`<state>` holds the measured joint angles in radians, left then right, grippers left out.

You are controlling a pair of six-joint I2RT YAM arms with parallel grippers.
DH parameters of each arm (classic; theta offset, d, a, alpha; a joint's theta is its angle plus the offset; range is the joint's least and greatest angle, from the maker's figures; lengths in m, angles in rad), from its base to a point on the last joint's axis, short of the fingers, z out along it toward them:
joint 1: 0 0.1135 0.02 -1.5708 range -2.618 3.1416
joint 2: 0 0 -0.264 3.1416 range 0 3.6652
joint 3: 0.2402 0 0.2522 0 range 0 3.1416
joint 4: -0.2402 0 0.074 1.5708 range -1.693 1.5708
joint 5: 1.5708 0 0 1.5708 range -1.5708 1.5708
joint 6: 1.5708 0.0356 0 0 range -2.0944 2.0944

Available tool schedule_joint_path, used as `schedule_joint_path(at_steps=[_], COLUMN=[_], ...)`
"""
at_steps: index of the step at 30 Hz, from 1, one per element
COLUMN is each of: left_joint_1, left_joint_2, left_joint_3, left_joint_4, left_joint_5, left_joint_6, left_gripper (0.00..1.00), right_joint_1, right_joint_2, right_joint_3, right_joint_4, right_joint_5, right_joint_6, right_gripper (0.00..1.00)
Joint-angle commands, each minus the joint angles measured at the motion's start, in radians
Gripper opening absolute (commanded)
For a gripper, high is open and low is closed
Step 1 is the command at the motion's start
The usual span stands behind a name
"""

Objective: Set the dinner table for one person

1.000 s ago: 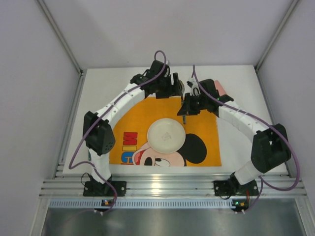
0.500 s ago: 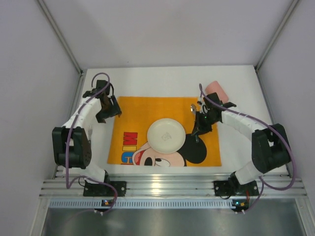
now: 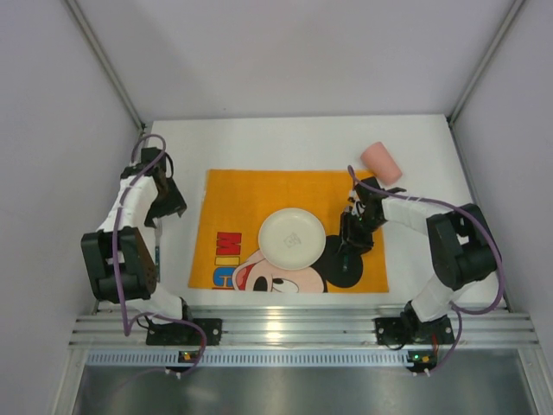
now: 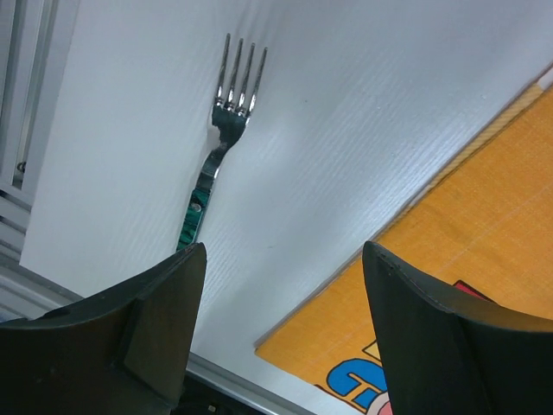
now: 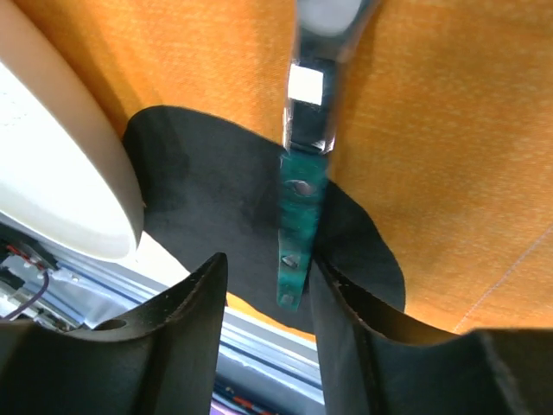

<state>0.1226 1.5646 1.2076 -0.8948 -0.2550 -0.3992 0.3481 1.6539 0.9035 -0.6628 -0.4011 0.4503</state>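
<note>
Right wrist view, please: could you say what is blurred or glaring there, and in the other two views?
Right wrist: the utensil's metal shank is blown out and blurred, its green handle sharper. Left wrist: the fork is crisp, with glints on its tines. Top external: glare on the aluminium rail.

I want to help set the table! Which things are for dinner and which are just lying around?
For the job: large white tabletop, orange Mickey Mouse cloth mat, round white plate, pink cup, green-handled metal fork, second green-handled utensil at the right tool.

Just there: purple cables, metal rail along the near edge.
</note>
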Motion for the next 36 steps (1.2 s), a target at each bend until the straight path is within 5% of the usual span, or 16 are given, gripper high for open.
schedule_joint_path(at_steps=[1, 18, 36], left_joint_1=[0.02, 0.048, 0.209], left_joint_2=[-0.049, -0.008, 0.181], left_joint_3=[-0.017, -0.109, -0.161], left_joint_4=[-0.018, 0.033, 0.168], left_joint_5=[-0.032, -0.104, 0.149], left_joint_6=[0.023, 0.036, 0.049], left_gripper=[0.78, 0.78, 0.76], right_joint_1=[-0.008, -0.011, -0.014], right_joint_2=[-0.02, -0.097, -0.017], right_joint_3=[0.003, 0.233, 0.313], right_joint_4=[-0.004, -0.279, -0.328], right_joint_5=[-0.002, 0.137, 0.14], right_joint_6=[0.016, -0.078, -0.127], right_gripper=[0.45, 0.5, 0.49])
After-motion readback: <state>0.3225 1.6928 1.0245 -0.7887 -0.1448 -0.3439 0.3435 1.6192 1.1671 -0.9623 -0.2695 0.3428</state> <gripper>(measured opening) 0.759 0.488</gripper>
